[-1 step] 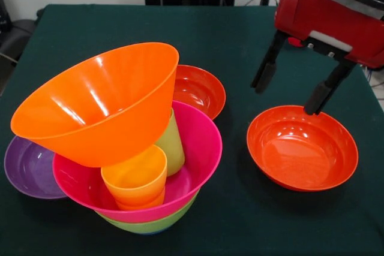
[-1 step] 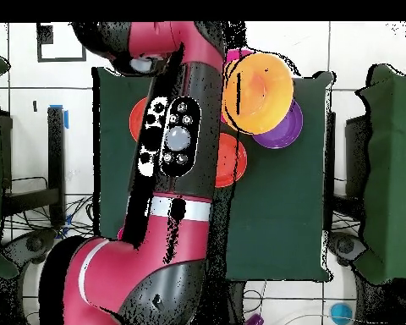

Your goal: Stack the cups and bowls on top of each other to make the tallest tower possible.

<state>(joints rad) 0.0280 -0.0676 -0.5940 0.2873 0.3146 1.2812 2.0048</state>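
On the green table (image 1: pixel 240 34), 1 pile (image 1: pixel 135 166) is standing at the front left: 1 blue bowl is sitting lowest, with 1 lime-green bowl and then 1 magenta bowl (image 1: pixel 201 148) nesting in it. Inside the magenta bowl, 2 cups are showing: 1 yellow-orange cup (image 1: pixel 135 178) and 1 lime-green cup (image 1: pixel 172 142) behind it. 1 large orange bowl (image 1: pixel 102 103) is leaning tilted on top of these cups. 1 purple bowl (image 1: pixel 27 166) is lying just beside the pile on its left. 2 shallow red-orange bowls are lying apart: 1 (image 1: pixel 201 90) behind the pile, 1 (image 1: pixel 302 147) at the right. The gripper (image 1: pixel 291 85) is hovering above the right one's far rim, its 2 black fingers (image 1: pixel 266 70) spread wide, holding nothing.
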